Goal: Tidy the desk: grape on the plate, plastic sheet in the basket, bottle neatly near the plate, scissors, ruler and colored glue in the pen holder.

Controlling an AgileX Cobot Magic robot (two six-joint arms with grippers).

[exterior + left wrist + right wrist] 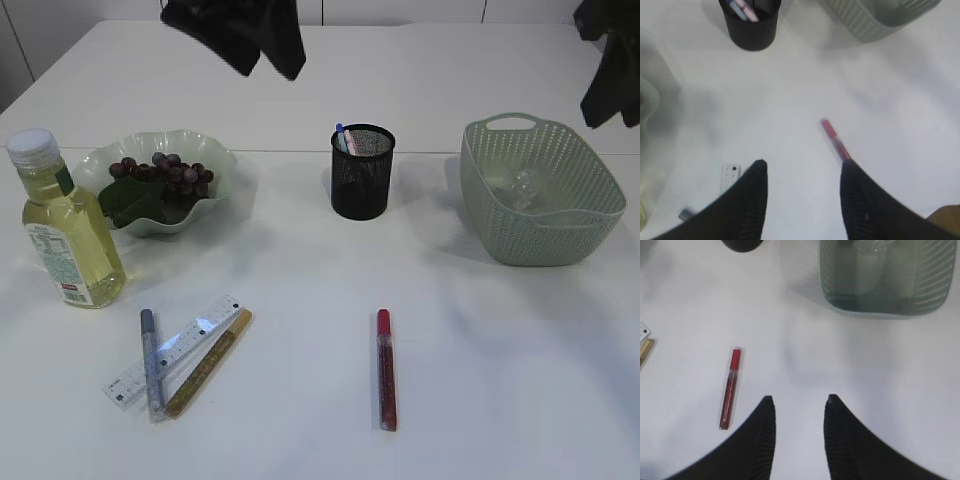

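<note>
Grapes (165,172) lie on the pale green plate (215,200), with the bottle (65,230) of yellow liquid standing left of it. A clear ruler (180,348) lies crossed with a blue glue stick (150,362) and a gold glue stick (208,362). The red glue stick (385,368) lies alone at the front. The crumpled plastic sheet (520,186) sits in the basket (545,225). The pen holder (362,180) shows blue and pink tips; scissors are hidden. High above the table, my left gripper (803,165) and right gripper (800,400) both stand open, holding nothing.
The red glue stick (835,140) runs under my left gripper's right finger in the left wrist view. In the right wrist view the red glue stick (731,389) lies left of the fingers, with the basket (885,295) ahead.
</note>
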